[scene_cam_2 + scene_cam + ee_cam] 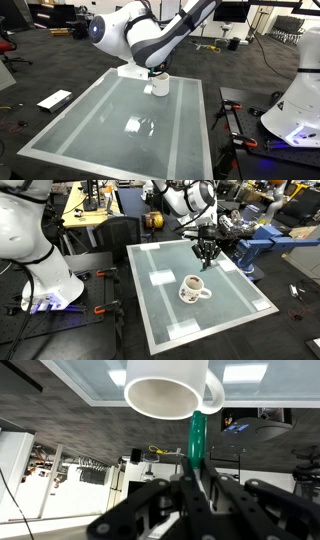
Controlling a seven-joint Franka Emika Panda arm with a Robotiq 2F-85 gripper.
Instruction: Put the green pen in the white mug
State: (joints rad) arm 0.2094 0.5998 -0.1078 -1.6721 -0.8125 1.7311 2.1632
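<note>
The wrist view stands upside down. In it my gripper [196, 463] is shut on the teal-green pen [197, 432], which points toward the white mug [165, 390]. The pen's tip is close beside the mug's rim, near the handle. In an exterior view the white mug [193, 288], with a reddish-brown pattern, stands upright mid-table, and my gripper [207, 252] hangs above and just behind it. In an exterior view the mug [158, 87] sits at the table's far side, right under the arm. The pen shows only as a small tip in both exterior views.
The table [235, 305] has a pale glassy top with a white border; it also shows in an exterior view [100, 125]. A blue fixture [257, 246] stands past its far edge. The white robot base [40, 255] stands beside the table. A white board [55, 100] lies on the floor.
</note>
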